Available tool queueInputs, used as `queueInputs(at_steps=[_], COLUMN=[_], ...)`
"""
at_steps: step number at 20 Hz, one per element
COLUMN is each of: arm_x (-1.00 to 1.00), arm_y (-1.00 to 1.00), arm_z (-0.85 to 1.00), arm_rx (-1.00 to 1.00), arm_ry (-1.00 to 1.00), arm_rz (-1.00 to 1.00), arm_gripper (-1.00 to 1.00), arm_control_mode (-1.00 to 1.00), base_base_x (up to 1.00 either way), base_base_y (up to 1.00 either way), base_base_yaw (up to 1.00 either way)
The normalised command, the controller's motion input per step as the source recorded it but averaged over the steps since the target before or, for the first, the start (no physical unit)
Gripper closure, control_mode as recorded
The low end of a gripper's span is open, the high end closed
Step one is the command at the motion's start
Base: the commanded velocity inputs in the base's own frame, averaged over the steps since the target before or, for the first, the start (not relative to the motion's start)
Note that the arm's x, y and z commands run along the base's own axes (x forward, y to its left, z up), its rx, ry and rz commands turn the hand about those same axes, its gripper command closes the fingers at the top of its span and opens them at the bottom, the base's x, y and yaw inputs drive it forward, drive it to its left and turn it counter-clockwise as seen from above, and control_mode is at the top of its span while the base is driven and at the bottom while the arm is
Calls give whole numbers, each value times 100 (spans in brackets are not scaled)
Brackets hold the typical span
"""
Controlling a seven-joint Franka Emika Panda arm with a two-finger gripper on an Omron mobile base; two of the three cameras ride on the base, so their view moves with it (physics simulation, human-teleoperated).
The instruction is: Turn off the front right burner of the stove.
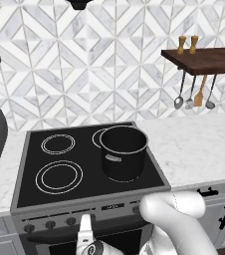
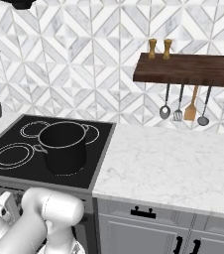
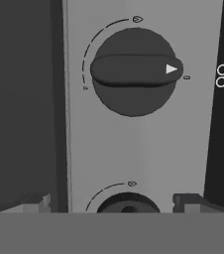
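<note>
1. Hovering with pincer (image 3: 111, 203) spread wide, holding nothing, before stove (image 1: 59, 199) front panel.
2. Facing rigid knob (image 3: 134, 72); probably gripping best across its raised bar, smooth and maybe slippery.

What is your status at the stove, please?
Gripper open, empty, facing the stove knob panel. One knob ahead, ungrasped; another knob between the fingertips. Black pot on the cooktop, nothing blocking the knobs.

Glossy black glass stove (image 1: 32, 187), matt knobs (image 3: 134, 72)
</note>
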Motion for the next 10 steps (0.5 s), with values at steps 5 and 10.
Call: queueInputs(at_steps=[5,10], arm_x=[0,0], arm_y=[-5,-1], arm_z=[7,1], arm_rx=[1,0], arm_ry=[-5,-1], arm_rz=[0,0], arm_gripper=[-100,-100], arm_control_mode=[-100,-100], base_base_x=[0,0], base_base_y=[0,0], base_base_yaw=[0,0])
